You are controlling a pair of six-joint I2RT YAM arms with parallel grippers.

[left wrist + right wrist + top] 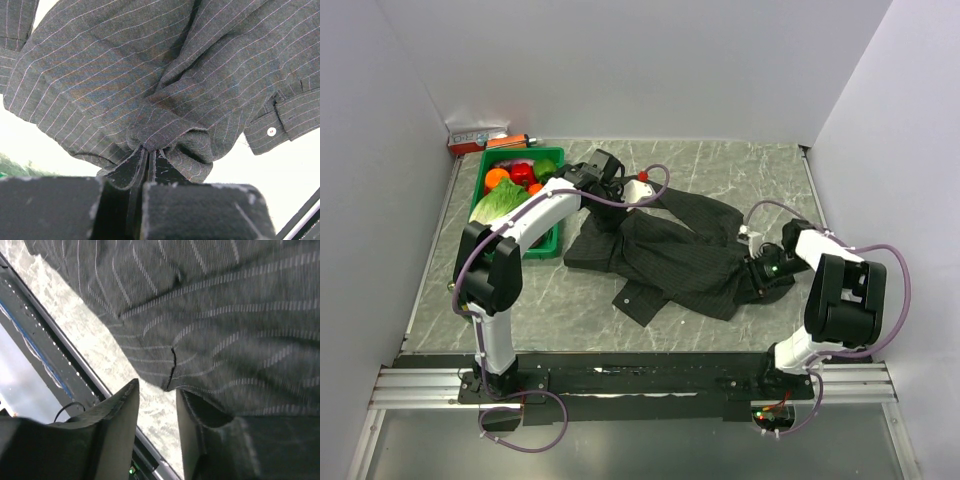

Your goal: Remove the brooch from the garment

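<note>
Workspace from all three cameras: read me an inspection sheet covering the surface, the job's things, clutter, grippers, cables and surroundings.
Surface: marbled grey table, no spills seen.
Job's things: dark pinstriped garment crumpled mid-table; brooch not in sight.
Clutter: green bin of produce at far left; small box in the back corner.
Grippers: left gripper shut on a fold of the garment; right gripper open, at the garment's hem.
Cables: purple cables loop along both arms, one close to the red fitting on the left wrist.
Surroundings: white walls; metal rail under the arm bases.
</note>
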